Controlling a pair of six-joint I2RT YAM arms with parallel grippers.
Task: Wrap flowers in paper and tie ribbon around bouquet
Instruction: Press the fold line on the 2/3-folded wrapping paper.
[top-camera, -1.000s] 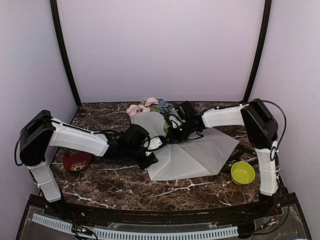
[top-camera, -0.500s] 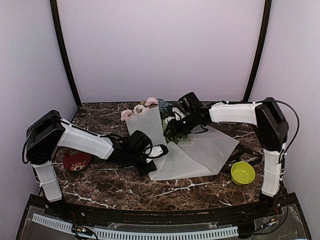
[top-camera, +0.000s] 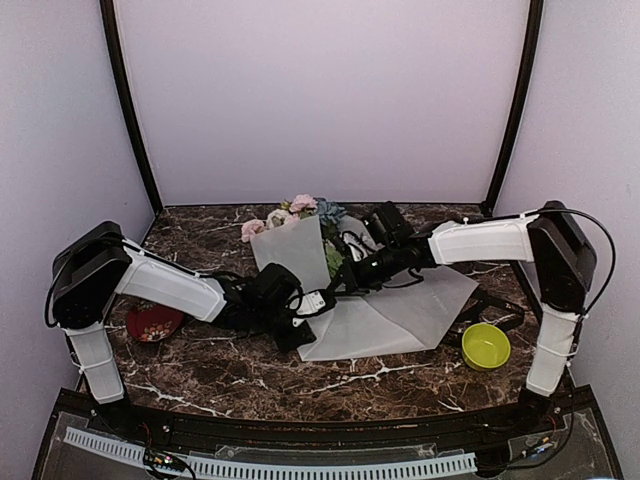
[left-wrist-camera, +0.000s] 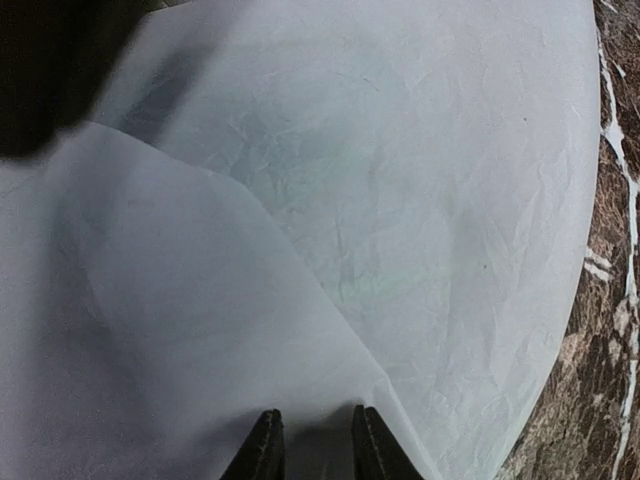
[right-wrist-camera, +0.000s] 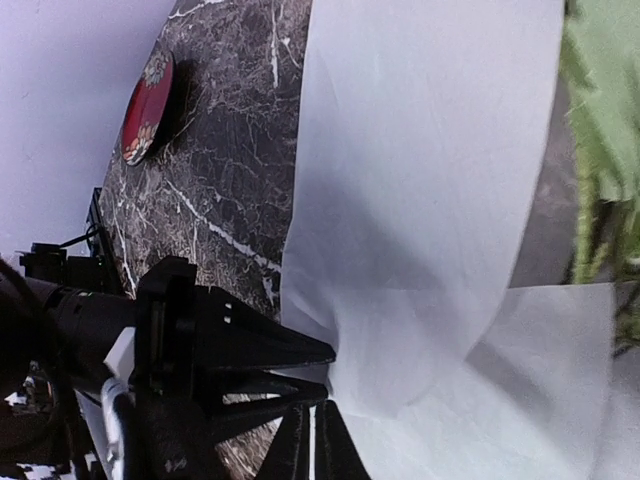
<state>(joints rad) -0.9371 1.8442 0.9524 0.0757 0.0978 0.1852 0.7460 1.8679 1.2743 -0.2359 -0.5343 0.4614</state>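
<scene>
- Seen from above, a dark marble-patterned bench (top-camera: 230, 375) stands in front of pale lilac walls (top-camera: 320, 100). A white-and-black left arm (top-camera: 165, 280) reaches in from the left edge of the frame. A matching right arm (top-camera: 480, 240) reaches in from the right edge, and the two meet near the centre.
- A large sheet of frosted white paper (top-camera: 400, 305) lies flat on the bench, from the centre towards the right of the frame. Its left part is folded up into a flap (top-camera: 293, 250) that stands just left of centre.
- The flowers (top-camera: 300, 208) are pink, white and blue-grey, and they sit at the far end of the paper, at the upper centre of the frame. The blooms show above the top of the raised flap, while the stems are hidden behind the paper and the arms.
- The left pincer (left-wrist-camera: 318, 452) is narrow, with its two dark tips slightly apart on the paper at the foot of the flap, just below the centre of the overhead frame.
- The right pincer (right-wrist-camera: 312, 445) is closed, its tips almost touching, right beside the left pincer. Whether it nips any paper cannot be told.
- In the right wrist view the flap rises as a curved white sheet, with blurred green leaves (right-wrist-camera: 600, 120) at the right edge of the frame.
- A red plate (top-camera: 152, 322) sits at the lower left, partly hidden by the left arm.
- A lime-green bowl (top-camera: 485, 346) sits at the lower right, near a corner of the paper.
</scene>
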